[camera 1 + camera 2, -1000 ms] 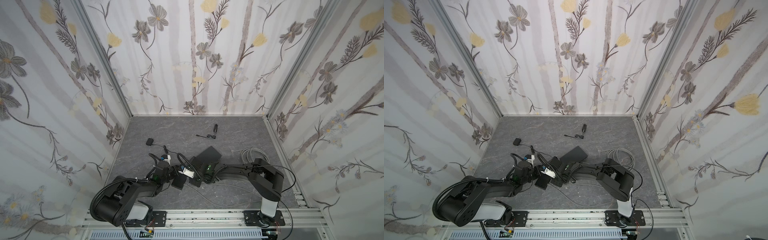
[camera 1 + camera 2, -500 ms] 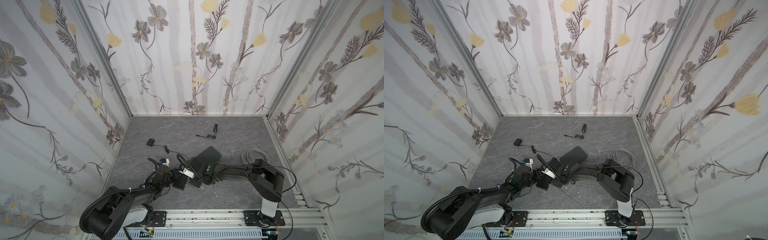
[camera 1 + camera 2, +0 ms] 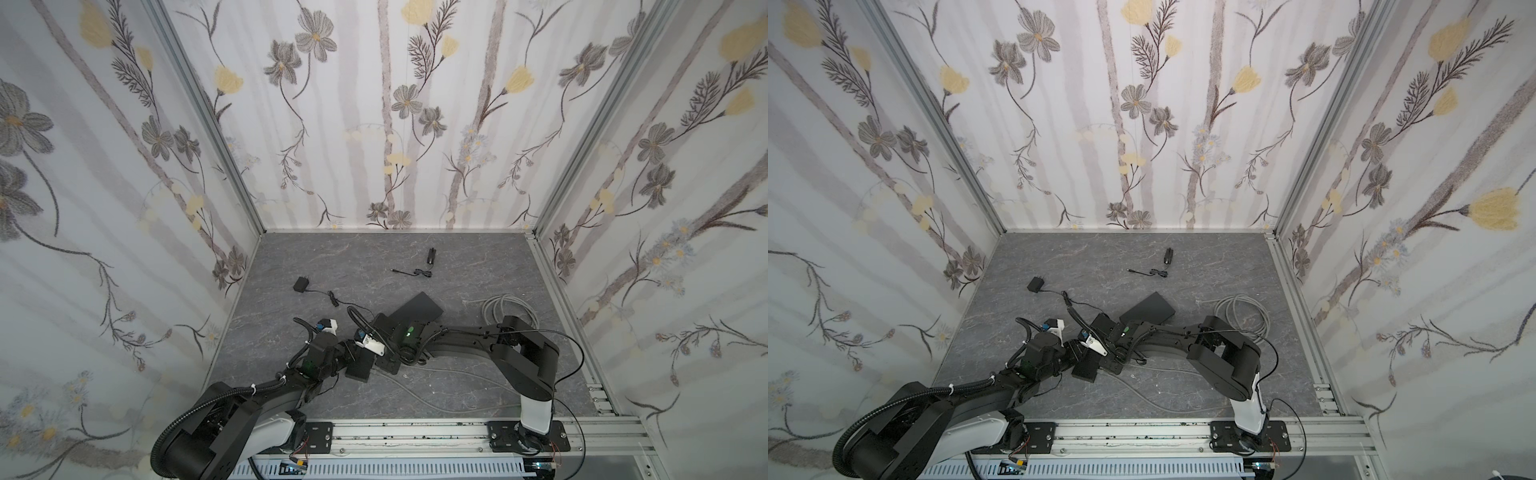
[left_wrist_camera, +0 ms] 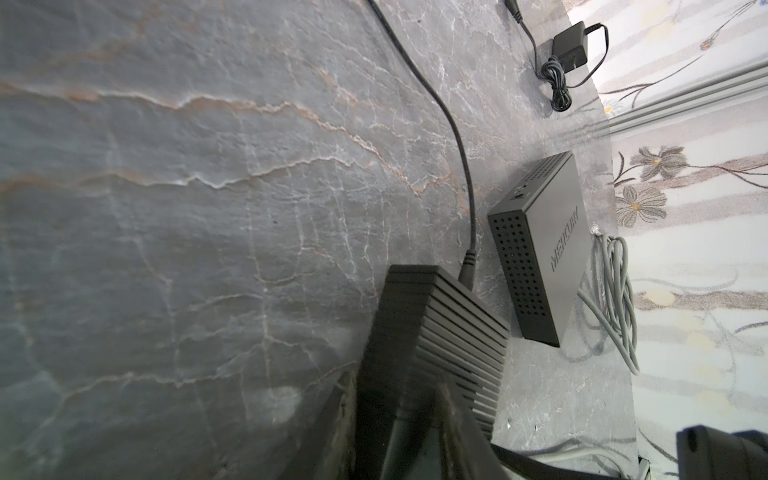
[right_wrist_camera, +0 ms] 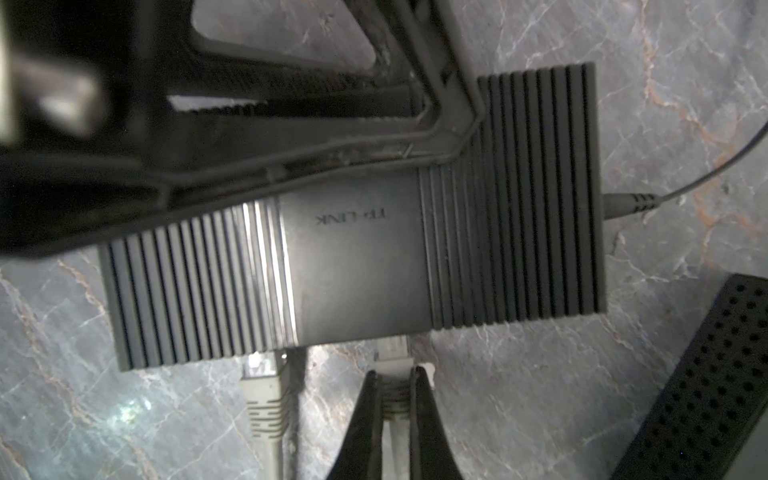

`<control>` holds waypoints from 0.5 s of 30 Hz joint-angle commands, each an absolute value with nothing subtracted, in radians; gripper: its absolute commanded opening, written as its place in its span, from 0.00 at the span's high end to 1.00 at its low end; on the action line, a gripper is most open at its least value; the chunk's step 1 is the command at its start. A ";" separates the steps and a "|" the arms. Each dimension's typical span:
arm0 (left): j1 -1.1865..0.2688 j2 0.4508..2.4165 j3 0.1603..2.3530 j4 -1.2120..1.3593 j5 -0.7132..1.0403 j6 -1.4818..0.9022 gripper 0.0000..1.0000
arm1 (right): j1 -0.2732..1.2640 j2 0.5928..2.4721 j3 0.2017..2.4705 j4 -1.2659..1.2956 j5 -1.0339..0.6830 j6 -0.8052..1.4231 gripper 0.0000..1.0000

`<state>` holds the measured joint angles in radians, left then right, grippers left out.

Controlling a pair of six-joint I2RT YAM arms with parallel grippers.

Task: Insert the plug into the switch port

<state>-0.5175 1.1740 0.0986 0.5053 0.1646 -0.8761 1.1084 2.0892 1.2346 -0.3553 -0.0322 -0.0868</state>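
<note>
The switch [image 5: 357, 266] is a ribbed black box lying flat on the grey floor, seen in both top views [image 3: 360, 366] [image 3: 1086, 369]. My left gripper [image 4: 399, 386] is shut on the switch [image 4: 440, 324], its fingers [image 5: 444, 108] clamped across one end. My right gripper [image 5: 394, 374] is shut on the grey plug [image 5: 391, 357]. The plug's clear tip meets the switch's port side; how deep it sits is hidden. A second grey plug [image 5: 264, 395] sits in a neighbouring port. A thin black lead [image 5: 631, 203] enters one short end.
A perforated black box [image 3: 417, 309] [image 4: 544, 245] lies just behind the switch, with a grey cable coil [image 3: 505, 305] to its right. A black power adapter [image 3: 299, 284] and a small black device [image 3: 432, 254] with a lead lie farther back. Walls close three sides.
The left arm's rear links have sunk lower and toward the front rail. Both grippers and the switch have stayed almost where they were.
</note>
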 commanded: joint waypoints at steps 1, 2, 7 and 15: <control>-0.538 1.178 0.091 0.299 0.431 -0.911 0.68 | 1.118 2.117 1.250 0.485 -0.114 -0.053 1.00; -0.538 1.179 0.089 0.299 0.431 -0.911 0.68 | 1.118 2.113 1.250 0.483 -0.111 -0.052 1.00; -0.539 1.177 0.087 0.297 0.430 -0.909 0.68 | 1.117 2.055 1.258 0.461 -0.091 -0.074 1.00; -0.538 1.170 0.099 0.283 0.425 -0.908 0.69 | 1.124 2.108 1.292 0.449 -0.110 -0.057 1.00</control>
